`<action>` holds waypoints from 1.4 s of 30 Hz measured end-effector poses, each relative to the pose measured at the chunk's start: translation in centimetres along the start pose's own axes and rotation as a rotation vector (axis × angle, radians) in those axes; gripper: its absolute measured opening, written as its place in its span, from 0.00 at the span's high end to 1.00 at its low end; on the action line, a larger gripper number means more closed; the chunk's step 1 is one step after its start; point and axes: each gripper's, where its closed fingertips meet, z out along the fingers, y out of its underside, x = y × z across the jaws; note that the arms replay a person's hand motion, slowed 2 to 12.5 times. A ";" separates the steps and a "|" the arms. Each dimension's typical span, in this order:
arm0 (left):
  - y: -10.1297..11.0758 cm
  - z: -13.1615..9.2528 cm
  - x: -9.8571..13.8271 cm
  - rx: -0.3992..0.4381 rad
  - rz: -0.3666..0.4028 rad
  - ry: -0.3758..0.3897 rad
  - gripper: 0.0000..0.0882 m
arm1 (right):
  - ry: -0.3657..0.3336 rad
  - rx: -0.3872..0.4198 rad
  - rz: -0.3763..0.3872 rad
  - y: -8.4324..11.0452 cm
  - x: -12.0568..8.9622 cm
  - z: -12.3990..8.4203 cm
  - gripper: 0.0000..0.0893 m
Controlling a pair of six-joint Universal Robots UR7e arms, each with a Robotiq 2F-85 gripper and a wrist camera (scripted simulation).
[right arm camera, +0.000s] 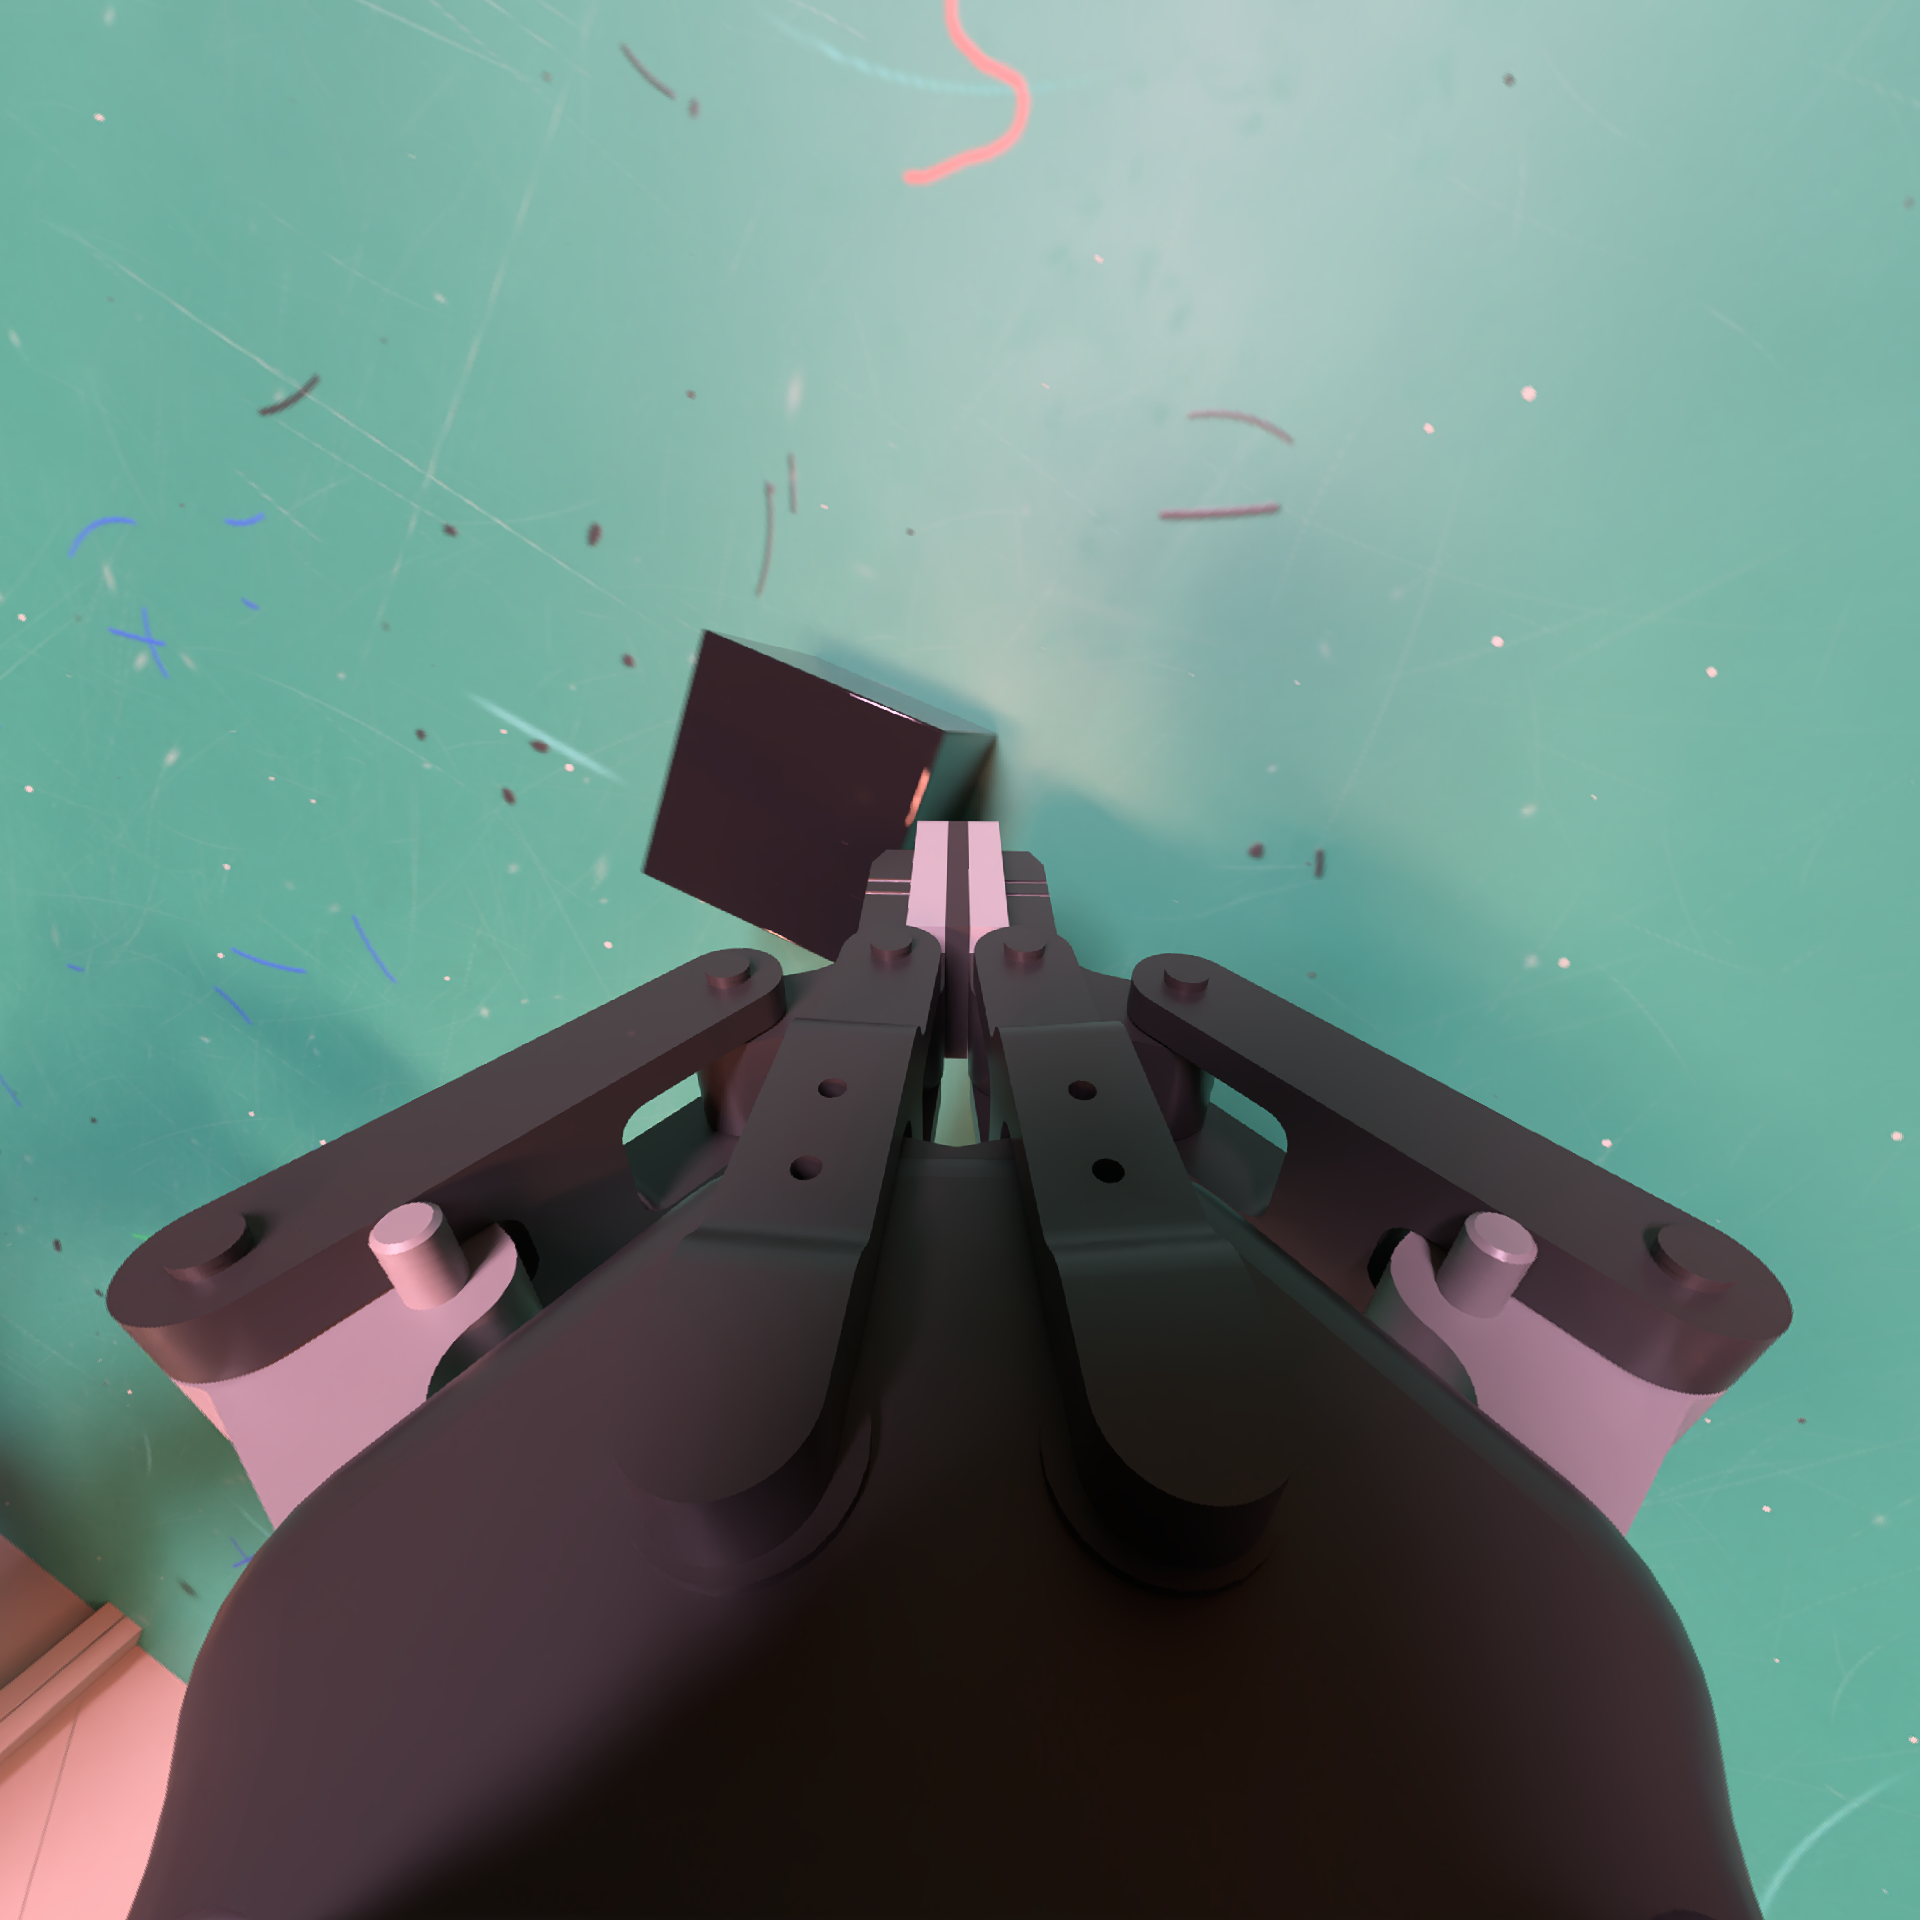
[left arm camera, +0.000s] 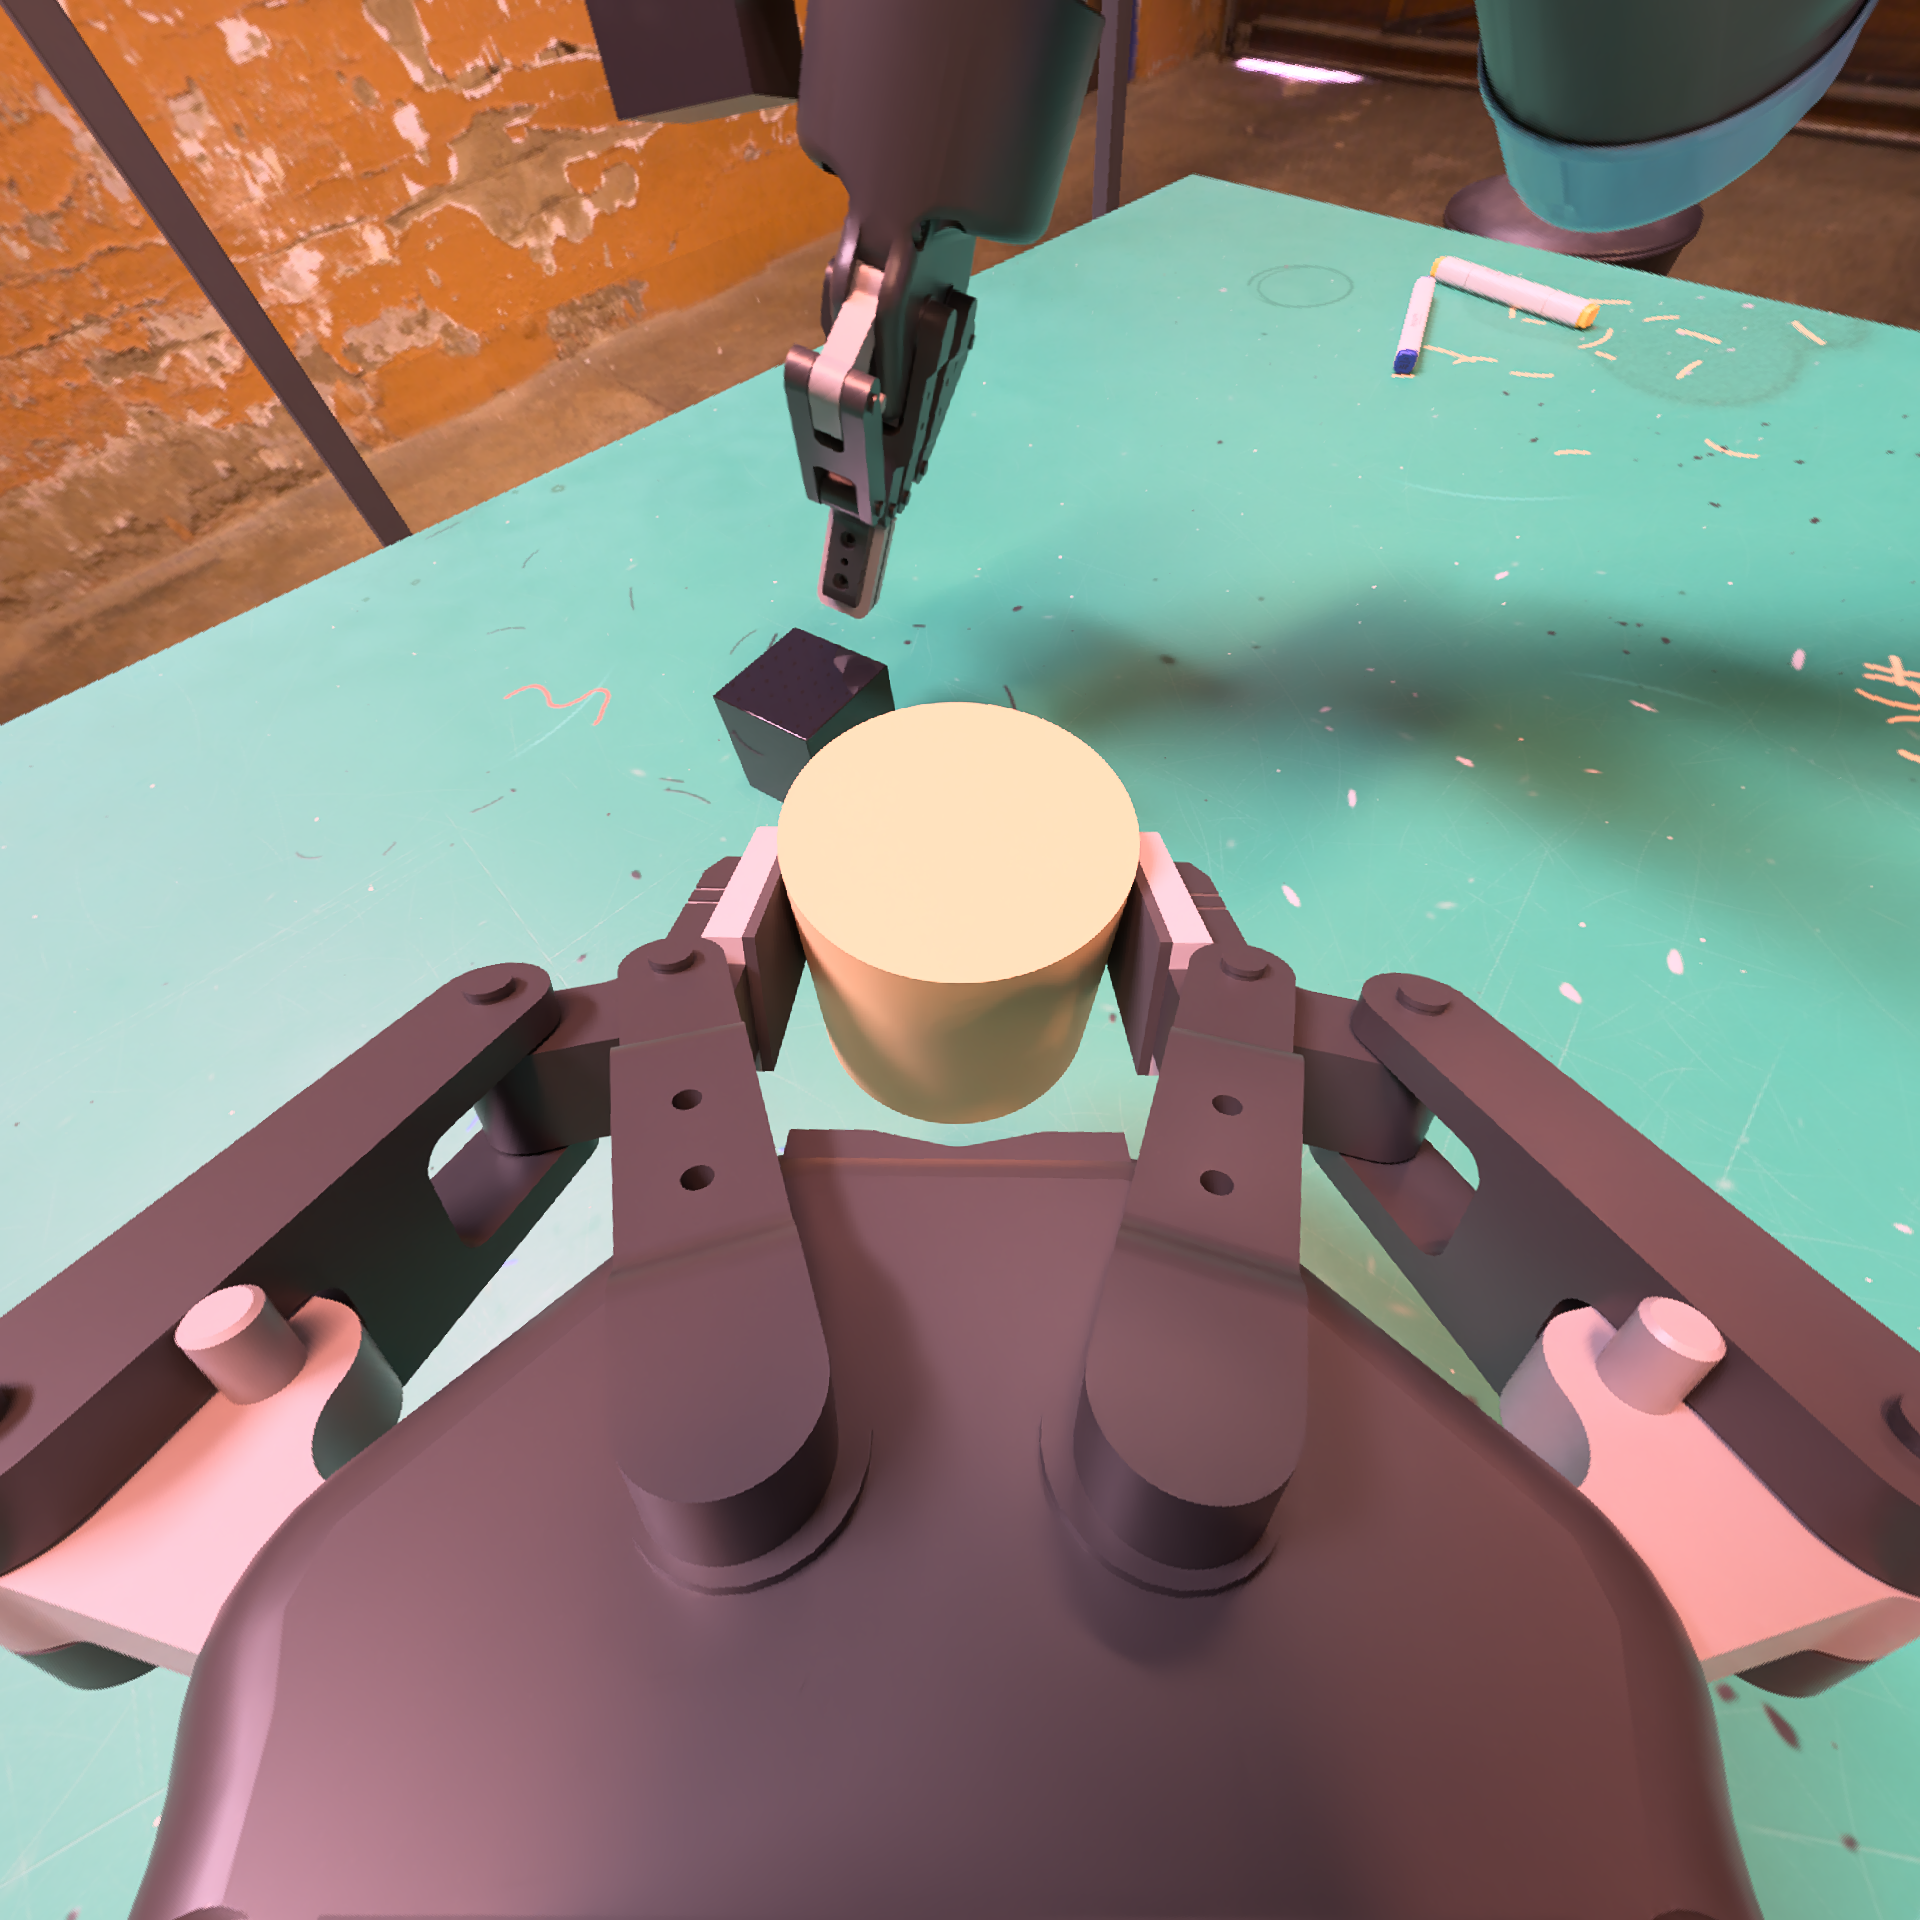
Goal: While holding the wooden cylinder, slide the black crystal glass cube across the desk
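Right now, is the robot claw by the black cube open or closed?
Closed. The right gripper has its two pale pads pressed together with nothing between them, beside the black cube, not around it.

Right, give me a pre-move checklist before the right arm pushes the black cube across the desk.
1. Left gripper clamped on the wooden cylinder: ok.
2. Cylinder held clear of the desk: ok.
3. Right gripper shut to push: ok.
4. Right fingertips down at the level of the black cube: not ok; left wrist view shows them above it.
5. Cube flat on the desk: ok.
6. Markers off the push line: cannot tell, direction unknown.
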 end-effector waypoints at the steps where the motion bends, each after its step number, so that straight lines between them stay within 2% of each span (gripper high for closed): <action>1: 0.0 0.0 0.0 -0.001 0.000 -0.001 0.42 | -0.001 0.002 -0.008 -0.2 -0.4 0.0 1.00; 9: 0.3 -0.1 -0.5 -0.015 0.001 -0.018 0.42 | 0.001 0.014 -0.078 -1.6 -3.5 -0.4 1.00; 17: 0.6 -0.3 -0.9 -0.016 -0.010 -0.021 0.42 | 0.029 0.022 -0.108 -2.3 -4.3 -0.7 1.00; 29: 1.0 -0.6 -1.6 -0.018 -0.041 -0.026 0.42 | 0.046 0.038 -0.108 -2.1 -3.4 -1.4 1.00; 42: 1.0 -1.5 -2.4 -0.001 -0.049 -0.041 0.42 | 0.044 0.073 -0.096 -1.1 -1.3 -2.2 1.00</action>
